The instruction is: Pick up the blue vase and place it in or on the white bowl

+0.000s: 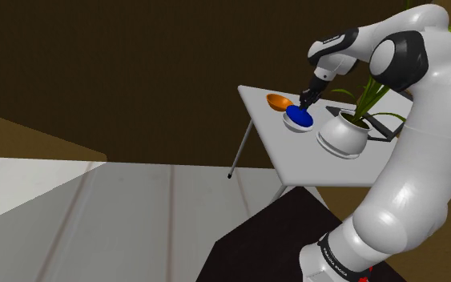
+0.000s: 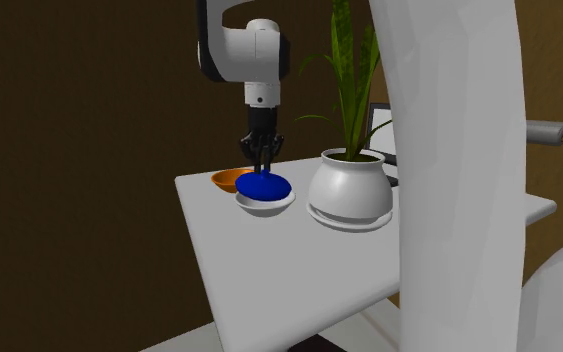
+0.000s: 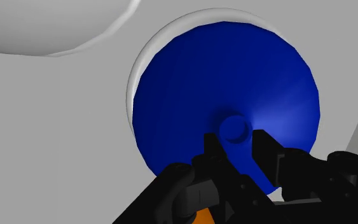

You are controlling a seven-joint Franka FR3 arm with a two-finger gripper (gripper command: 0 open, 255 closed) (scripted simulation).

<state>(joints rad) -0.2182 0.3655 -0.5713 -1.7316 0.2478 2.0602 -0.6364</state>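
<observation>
The claw [image 3: 236, 145] is clenched narrow on the slim neck of the blue vase [image 3: 228, 83], one black finger pressed to each side. The vase is deep glossy blue, round-bodied and wide, and it sits in the white bowl [image 2: 265, 208] on the grey worktop [image 2: 269, 260]. An orange bowl [image 2: 227, 178] lies just behind, and a white plant pot [image 2: 349, 188] stands near.

Orange bowl [image 2: 227, 179] just beside white bowl [image 2: 266, 208]. Big plant pot [image 2: 349, 190] near, on second exterior view's right; tall leaves [image 2: 350, 80] above. Counter [image 2: 269, 270] in front: open room.
</observation>
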